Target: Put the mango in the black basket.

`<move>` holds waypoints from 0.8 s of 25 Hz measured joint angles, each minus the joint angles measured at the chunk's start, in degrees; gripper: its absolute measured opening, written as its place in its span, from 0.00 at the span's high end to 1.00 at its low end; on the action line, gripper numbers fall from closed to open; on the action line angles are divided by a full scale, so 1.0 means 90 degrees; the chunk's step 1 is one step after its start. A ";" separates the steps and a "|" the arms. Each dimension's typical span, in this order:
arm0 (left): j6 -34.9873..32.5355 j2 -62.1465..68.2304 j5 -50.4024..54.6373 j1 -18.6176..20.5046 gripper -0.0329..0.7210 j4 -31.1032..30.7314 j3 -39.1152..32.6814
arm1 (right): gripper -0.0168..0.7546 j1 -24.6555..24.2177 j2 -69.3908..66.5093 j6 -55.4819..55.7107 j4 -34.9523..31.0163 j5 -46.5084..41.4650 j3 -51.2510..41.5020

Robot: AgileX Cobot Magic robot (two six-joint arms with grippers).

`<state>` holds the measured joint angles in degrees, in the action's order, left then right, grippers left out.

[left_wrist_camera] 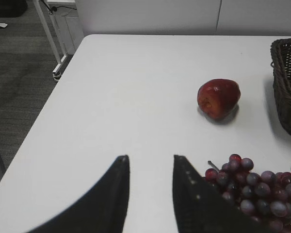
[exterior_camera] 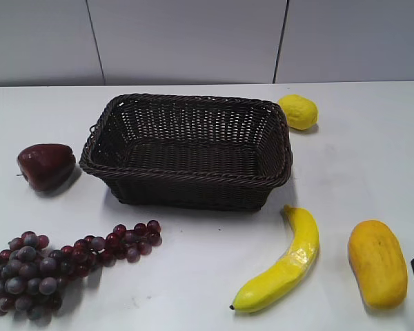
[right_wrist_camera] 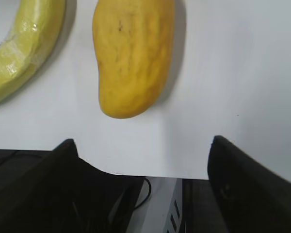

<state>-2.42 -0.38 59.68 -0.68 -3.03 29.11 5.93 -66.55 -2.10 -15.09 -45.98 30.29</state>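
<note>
Wide-spread, the right gripper [right_wrist_camera: 140, 160] hangs at the table edge [right_wrist_camera: 150, 172] near the mango [right_wrist_camera: 131, 53], beside the banana [right_wrist_camera: 24, 43], apart from the black basket [exterior_camera: 186, 148]; the left gripper [left_wrist_camera: 150, 167] seems parted.

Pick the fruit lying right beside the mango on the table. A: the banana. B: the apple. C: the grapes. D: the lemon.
A: the banana lies just left of the mango at the front right, and the right wrist view shows the two side by side. The other fruits lie farther off around the basket.
</note>
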 joint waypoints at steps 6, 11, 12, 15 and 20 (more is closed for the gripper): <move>0.0000 0.0000 0.0000 0.0000 0.64 0.0000 0.0000 | 0.16 0.0912 -0.1167 0.0887 0.0282 0.1100 0.0021; 0.0000 0.0000 0.0000 0.0000 0.64 0.0000 0.0000 | 0.16 0.1196 -0.2076 0.1902 0.1124 0.1547 0.0208; 0.0000 0.0000 0.0000 0.0000 0.64 0.0000 0.0000 | 0.16 0.1198 -0.2217 0.1966 0.1154 0.1608 0.0298; 0.0000 0.0000 0.0000 0.0000 0.64 0.0000 0.0000 | 0.16 0.1198 -0.2743 0.2068 0.1214 0.1702 0.0592; 0.0000 0.0000 0.0000 0.0000 0.64 0.0000 0.0000 | 0.18 0.1198 -0.3627 0.2203 0.1245 0.1609 0.0934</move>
<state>-2.42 -0.38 59.68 -0.68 -3.03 29.11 16.71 -99.19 17.73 -3.89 -31.50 38.70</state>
